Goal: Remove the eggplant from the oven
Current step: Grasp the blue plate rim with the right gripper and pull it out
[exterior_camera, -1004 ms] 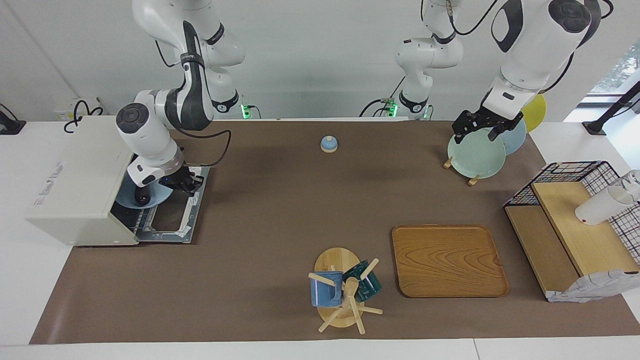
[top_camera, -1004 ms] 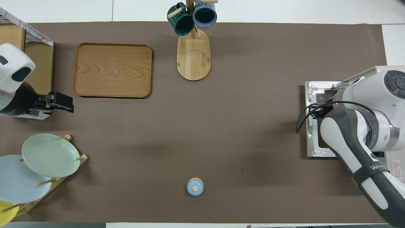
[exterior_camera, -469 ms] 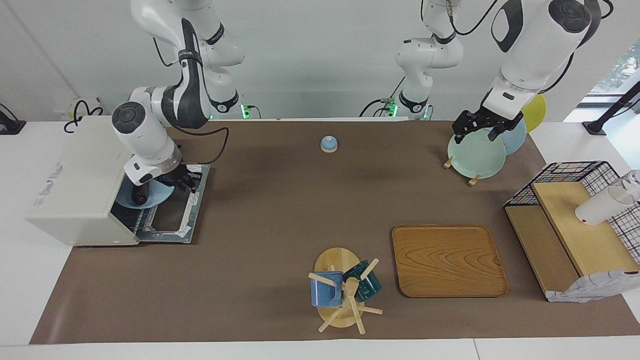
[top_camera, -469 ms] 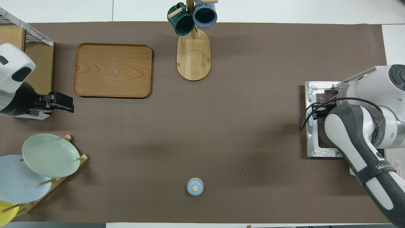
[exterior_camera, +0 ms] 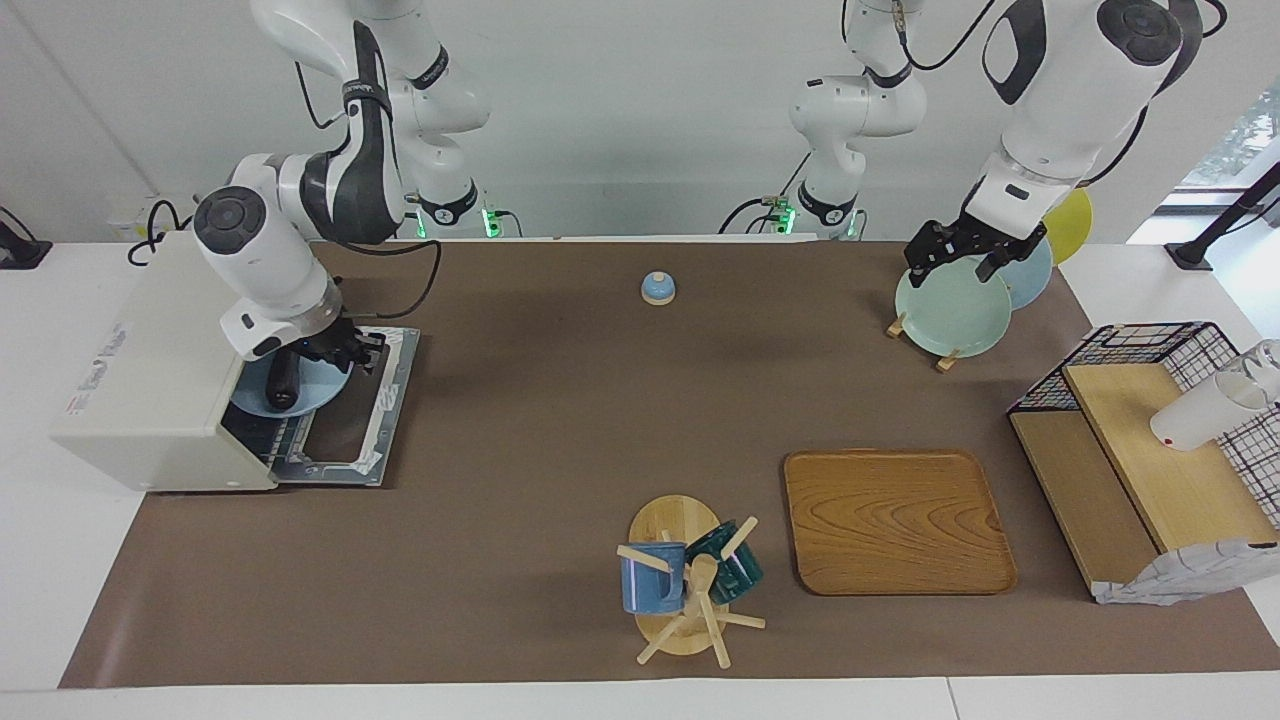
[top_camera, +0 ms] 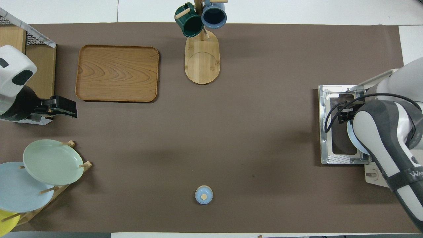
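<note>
The eggplant (exterior_camera: 283, 385) lay on a blue plate (exterior_camera: 318, 385) in the oven (exterior_camera: 150, 380)'s open mouth, at the desk's right-arm end. Glossy, light and firm, it would probably slip, so pinch across its middle. The right gripper (exterior_camera: 345, 352) had shifted from over the door (exterior_camera: 350, 435) toward the plate; I could not tell whether it was spread or pinching. The left gripper (exterior_camera: 962, 258) waited spread over bare desk near a green plate (exterior_camera: 950, 310).
</note>
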`<control>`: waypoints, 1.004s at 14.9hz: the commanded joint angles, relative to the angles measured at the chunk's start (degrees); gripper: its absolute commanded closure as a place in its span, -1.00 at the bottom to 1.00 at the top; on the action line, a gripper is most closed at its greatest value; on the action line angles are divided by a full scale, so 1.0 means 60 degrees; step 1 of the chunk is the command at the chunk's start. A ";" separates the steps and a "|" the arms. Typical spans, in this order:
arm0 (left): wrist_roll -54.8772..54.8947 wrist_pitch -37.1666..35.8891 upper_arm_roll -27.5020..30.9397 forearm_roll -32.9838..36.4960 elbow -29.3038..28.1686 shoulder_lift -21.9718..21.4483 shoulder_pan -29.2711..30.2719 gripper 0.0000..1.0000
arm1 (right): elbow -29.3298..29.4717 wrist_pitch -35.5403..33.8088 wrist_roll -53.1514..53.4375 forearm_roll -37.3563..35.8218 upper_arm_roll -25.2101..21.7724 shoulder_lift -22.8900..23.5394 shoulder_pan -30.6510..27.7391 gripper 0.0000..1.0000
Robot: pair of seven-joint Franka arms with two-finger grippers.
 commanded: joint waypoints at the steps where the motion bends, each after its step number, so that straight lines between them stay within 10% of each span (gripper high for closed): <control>1: 0.0050 -0.0057 -0.0084 0.0039 -0.0125 -0.0204 0.0153 -1.00 | -0.0604 0.0564 -0.0444 -0.0122 0.0039 -0.0143 -0.0348 0.30; 8: 0.0050 -0.0057 -0.0084 0.0039 -0.0125 -0.0204 0.0167 -1.00 | -0.1645 0.2044 -0.0680 -0.0108 0.0053 -0.0421 -0.0554 0.31; 10: 0.0050 -0.0057 -0.0084 0.0039 -0.0125 -0.0204 0.0167 -1.00 | -0.1838 0.2078 -0.0709 -0.0122 0.0053 -0.0509 -0.0539 0.95; 15: 0.0050 -0.0057 -0.0084 0.0039 -0.0125 -0.0204 0.0153 -1.00 | -0.0554 0.0411 -0.0711 -0.0809 0.0112 -0.0233 0.0775 1.00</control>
